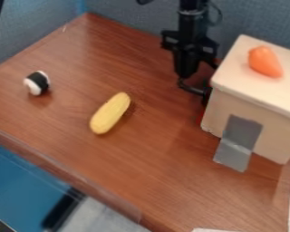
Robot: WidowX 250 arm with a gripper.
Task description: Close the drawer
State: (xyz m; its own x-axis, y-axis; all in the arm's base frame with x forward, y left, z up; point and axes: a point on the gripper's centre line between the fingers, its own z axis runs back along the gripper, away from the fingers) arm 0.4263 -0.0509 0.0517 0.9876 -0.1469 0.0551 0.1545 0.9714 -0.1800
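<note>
This looks like a robotics lab in an office-like room: a jointed black metal robot arm [186, 50] hangs over a reddish-brown wood-grain table [69, 59], backed by blue-grey fabric-covered partition panels [120, 14]. A smooth orange carrot-shaped toy [265, 61] and an oblong yellow corn-like toy [110, 113] suggest test props.

no readable text, no legible labels, no numbers or signs

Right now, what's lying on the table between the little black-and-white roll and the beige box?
A yellow, oblong toy lies between the black-and-white roll and the beige box, on the tabletop, in the camera view.
</note>
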